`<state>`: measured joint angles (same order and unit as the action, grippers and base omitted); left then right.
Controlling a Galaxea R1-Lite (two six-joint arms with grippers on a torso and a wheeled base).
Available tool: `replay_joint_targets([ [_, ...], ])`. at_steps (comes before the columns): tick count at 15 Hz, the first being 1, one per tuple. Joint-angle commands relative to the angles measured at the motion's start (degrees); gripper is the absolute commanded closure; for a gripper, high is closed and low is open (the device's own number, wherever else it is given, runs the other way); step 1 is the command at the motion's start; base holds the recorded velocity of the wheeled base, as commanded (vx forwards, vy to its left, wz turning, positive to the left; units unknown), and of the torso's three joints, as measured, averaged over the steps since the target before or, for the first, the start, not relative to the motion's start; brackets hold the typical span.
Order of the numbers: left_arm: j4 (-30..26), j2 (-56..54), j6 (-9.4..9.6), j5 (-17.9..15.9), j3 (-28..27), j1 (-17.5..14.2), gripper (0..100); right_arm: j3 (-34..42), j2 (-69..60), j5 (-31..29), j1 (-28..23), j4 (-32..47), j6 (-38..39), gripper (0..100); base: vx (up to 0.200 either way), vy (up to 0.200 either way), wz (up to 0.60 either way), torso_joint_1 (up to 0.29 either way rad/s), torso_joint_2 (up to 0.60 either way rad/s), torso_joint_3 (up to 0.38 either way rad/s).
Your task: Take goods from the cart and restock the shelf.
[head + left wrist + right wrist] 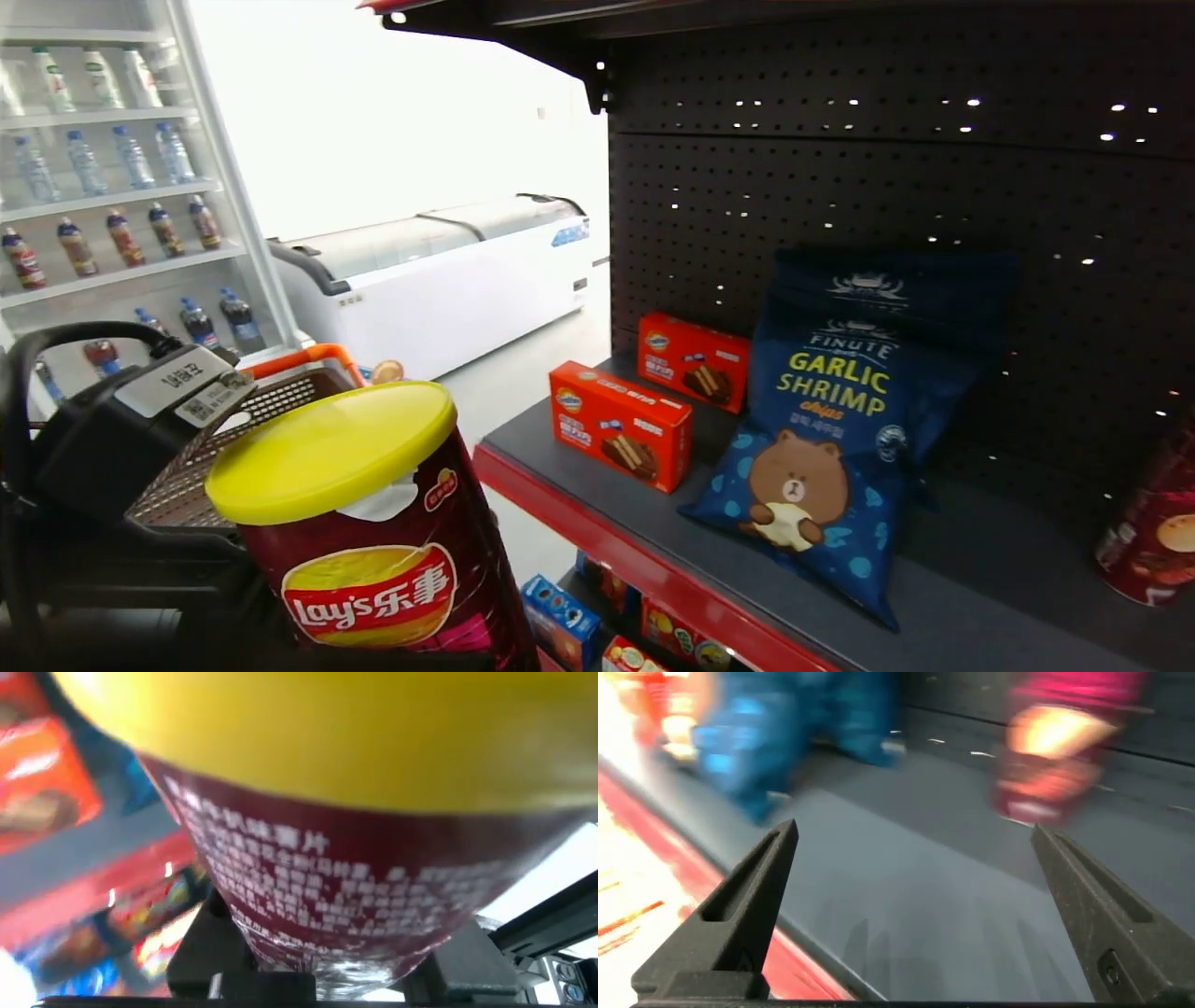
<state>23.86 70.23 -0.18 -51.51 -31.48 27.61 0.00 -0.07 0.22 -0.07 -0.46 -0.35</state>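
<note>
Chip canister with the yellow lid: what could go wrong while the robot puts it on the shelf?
The left tool grips the chip canister low, far from its lid, so it might tip or slip. Swinging in, it could clip the shelf's red front edge or the nearer red cookie box. The free spot lies between the garlic shrimp chips bag and a second canister; a bump may topple either.

Shop: snack shelf (pixel 980 579), drinks fridge (pixel 229 187), chest freezer (pixel 448 289)
</note>
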Motion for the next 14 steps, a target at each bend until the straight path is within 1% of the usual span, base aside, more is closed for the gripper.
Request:
replay_joint_targets([
  [1, 0.0, 0.2, 0.01, 0.1, 0.0, 0.0, 100, 0.0, 0.1, 0.0, 0.0, 0.1, 0.0, 0, 0.0, 0.0, -0.6, 0.002, -0.01, 0.002],
  [14, 0.0, 0.4, 0.01, 0.2, 0.1, -0.1, 100, 0.0, 0.1, 0.0, 0.0, 0.0, 0.0, 0, 0.0, 0.0, -0.6, 0.003, 0.0, 0.003],
])
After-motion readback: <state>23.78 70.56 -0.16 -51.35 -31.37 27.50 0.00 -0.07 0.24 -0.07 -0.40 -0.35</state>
